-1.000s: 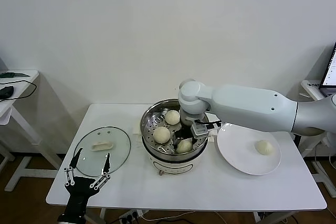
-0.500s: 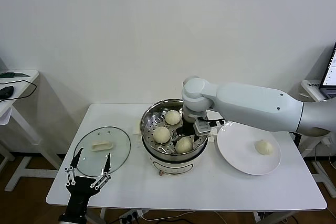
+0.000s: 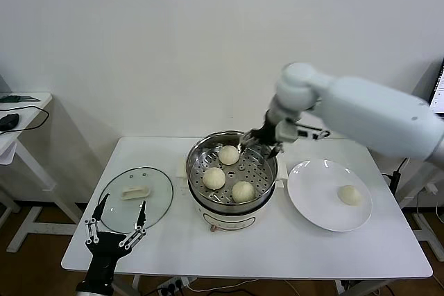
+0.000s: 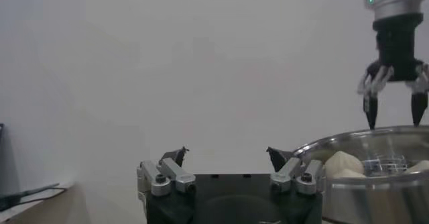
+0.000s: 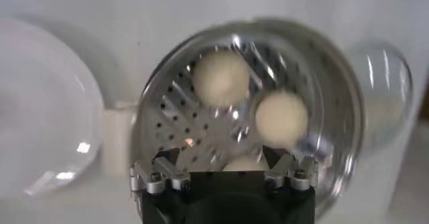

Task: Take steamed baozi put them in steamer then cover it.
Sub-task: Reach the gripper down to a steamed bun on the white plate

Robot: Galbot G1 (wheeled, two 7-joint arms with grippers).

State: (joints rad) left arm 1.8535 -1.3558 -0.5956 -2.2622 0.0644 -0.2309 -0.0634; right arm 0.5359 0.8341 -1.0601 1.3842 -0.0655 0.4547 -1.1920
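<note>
Three steamed baozi (image 3: 227, 174) are seen on the perforated floor of the steamer (image 3: 199, 194), spaced apart, presumably so a fourth can be fitted in the bare far-right patch. The fourth baozi (image 3: 349, 195) is left alone on the white plate (image 3: 312, 206), just right of the steamer. The right gripper (image 3: 261, 143) is held above the steamer's far rim, fingers spread and empty, well placed for a swing toward the plate. The cover (image 3: 135, 199) is laid flat on the table (image 3: 277, 251), left of the steamer. The left gripper (image 3: 116, 229) is parked at the cover's near edge, fingers apart, likely for lifting it later.
</note>
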